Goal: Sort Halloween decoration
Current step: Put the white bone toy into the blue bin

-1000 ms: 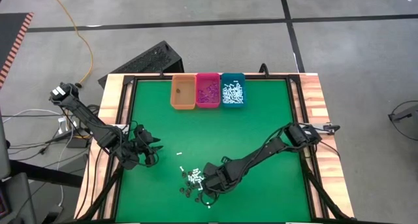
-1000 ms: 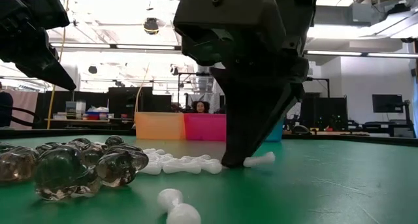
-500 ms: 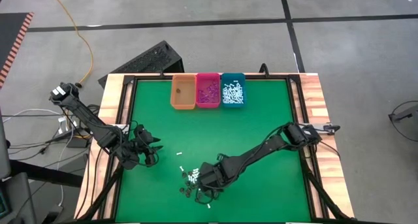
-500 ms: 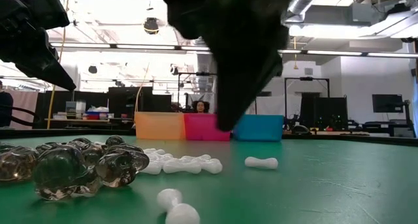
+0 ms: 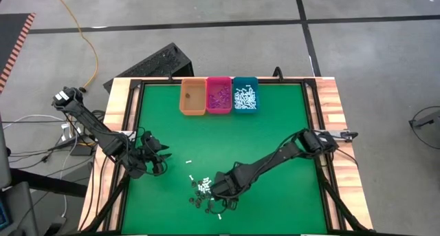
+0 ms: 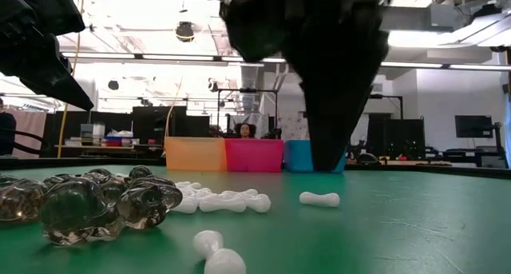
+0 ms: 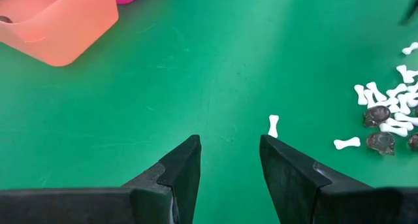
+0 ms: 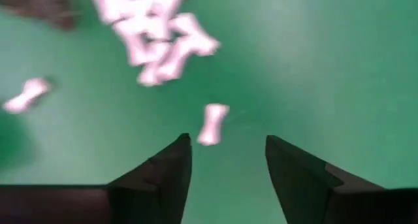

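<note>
Right gripper low over the green table near its front edge, fingers spread apart and empty; one white bone lying flat on the felt just ahead of the gap, touched by neither finger; beyond it a loose heap of white bones, with another single bone off to one side. From above, same gripper beside the small pile of pieces, white ones mixed with dark ones, and one stray white bone lying a little apart. At table height, clear smoky skull-like pieces bunched at the near left, white bones behind them, a lone bone further right. Left gripper waiting near the table's left edge, fingers likewise parted, nothing between them. Orange bin, pink bin and teal bin side by side at the far edge; purple bits in the pink, white bones in the teal; possibly a dark piece or two in the orange, too small to be sure.
</note>
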Robot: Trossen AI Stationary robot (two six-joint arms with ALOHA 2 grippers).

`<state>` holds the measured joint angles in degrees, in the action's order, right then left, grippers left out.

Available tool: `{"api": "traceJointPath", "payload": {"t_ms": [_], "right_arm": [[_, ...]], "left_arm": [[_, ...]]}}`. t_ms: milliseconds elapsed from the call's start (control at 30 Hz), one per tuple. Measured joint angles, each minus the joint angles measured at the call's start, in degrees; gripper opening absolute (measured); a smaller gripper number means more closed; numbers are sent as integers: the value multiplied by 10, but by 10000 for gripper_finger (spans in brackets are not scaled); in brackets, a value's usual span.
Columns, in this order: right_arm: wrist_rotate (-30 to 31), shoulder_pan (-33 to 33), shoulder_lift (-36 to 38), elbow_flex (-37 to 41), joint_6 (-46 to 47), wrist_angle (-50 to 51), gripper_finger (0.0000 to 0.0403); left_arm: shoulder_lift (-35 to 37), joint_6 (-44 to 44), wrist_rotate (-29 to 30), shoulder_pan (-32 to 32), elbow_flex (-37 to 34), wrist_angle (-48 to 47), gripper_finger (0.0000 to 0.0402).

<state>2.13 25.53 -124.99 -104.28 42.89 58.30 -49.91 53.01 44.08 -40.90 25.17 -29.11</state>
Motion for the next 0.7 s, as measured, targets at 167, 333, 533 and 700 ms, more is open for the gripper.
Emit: {"api": "traceJointPath", "payload": {"t_ms": [167,333,533,700], "right_arm": [[3,-13,0,21,-7,-18,229],[-7,-11,0,30,-12,-38,213],[-8,-8,0,57,-11,-67,207],[-18,-12,3,75,-12,-92,202]], "left_arm": [[0,0,-7,0,0,0,148],[0,1,-8,0,0,0,148],[0,1,-7,0,0,-1,148],[0,1,-7,0,0,-1,148]]}}
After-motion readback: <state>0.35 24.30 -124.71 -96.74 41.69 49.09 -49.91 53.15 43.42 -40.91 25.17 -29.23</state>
